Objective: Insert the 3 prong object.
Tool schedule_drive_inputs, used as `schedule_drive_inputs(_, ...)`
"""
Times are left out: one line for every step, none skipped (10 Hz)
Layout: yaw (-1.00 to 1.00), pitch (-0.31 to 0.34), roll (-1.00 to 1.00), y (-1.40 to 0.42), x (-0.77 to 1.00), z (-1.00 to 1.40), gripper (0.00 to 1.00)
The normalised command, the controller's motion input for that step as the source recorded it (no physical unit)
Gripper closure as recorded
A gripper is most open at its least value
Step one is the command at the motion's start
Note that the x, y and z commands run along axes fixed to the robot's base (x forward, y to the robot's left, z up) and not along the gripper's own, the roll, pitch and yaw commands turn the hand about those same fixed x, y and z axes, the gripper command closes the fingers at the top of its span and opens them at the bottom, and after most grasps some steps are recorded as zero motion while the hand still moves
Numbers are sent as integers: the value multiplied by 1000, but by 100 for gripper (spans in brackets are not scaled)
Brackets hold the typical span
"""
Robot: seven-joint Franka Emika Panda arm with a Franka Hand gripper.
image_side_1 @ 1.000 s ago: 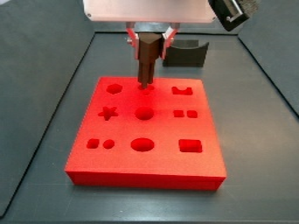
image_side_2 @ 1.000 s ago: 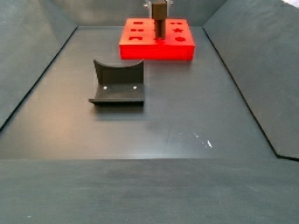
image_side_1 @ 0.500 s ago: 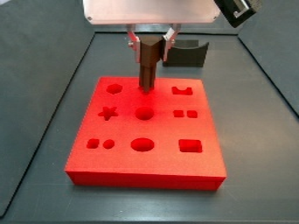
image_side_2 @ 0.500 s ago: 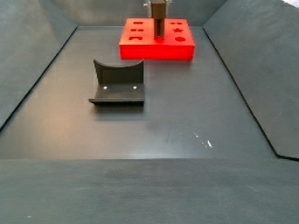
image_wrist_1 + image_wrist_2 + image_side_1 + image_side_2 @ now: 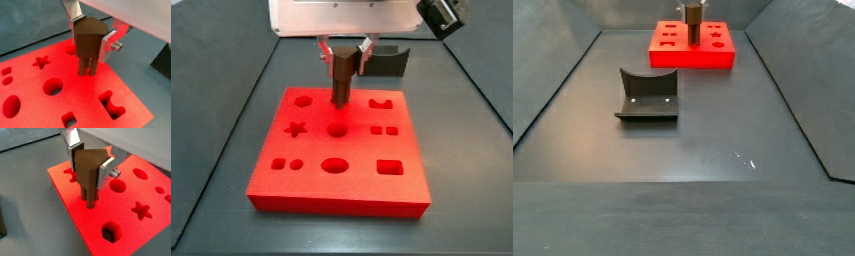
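The gripper (image 5: pixel 345 50) is shut on the 3 prong object (image 5: pixel 342 80), a slim dark brown upright piece. It is held over the far middle of the red block (image 5: pixel 338 200). In both wrist views the silver fingers clamp the object's upper body (image 5: pixel 89 42) (image 5: pixel 89 175), and its prongs (image 5: pixel 87 65) reach down to the red block's top (image 5: pixel 83 95) (image 5: pixel 75 210). I cannot tell how deep the prongs sit in it. In a side view the object (image 5: pixel 691 12) stands over the red block (image 5: pixel 694 58) at the far end.
The red block has several shaped cutouts, among them a star (image 5: pixel 294 129) and a round hole (image 5: pixel 334 165). A dark grey curved holder block stands behind the red block (image 5: pixel 382 60) and on the mid floor (image 5: pixel 647 95). Dark walls line the floor.
The gripper has lowered slightly with the 3 prong object, bringing its lower end down onto the red block's top. Nothing else has moved.
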Motion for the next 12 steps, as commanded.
schedule_drive_inputs(0, -43, 89, 0, -9, -277, 100)
schedule_drive_inputs(0, -59, 76, 0, 0, -366, 100)
schedule_drive_inputs(0, -19, 70, 0, 0, -429, 100)
schedule_drive_inputs(0, 0, 54, 0, 0, -520, 100)
schedule_drive_inputs(0, 0, 103, 0, 0, -643, 100)
schedule_drive_inputs(0, 0, 141, -9, 0, -709, 100)
schedule_drive_inputs(0, -1, 149, -14, 0, -691, 100)
schedule_drive_inputs(0, 0, 139, -14, 0, -486, 100)
schedule_drive_inputs(0, 0, 4, 0, 0, 0, 100)
schedule_drive_inputs(0, 0, 0, 0, 0, -23, 100)
schedule_drive_inputs(0, 0, 0, 0, 0, -43, 100)
schedule_drive_inputs(0, 0, 0, 0, -17, -74, 100)
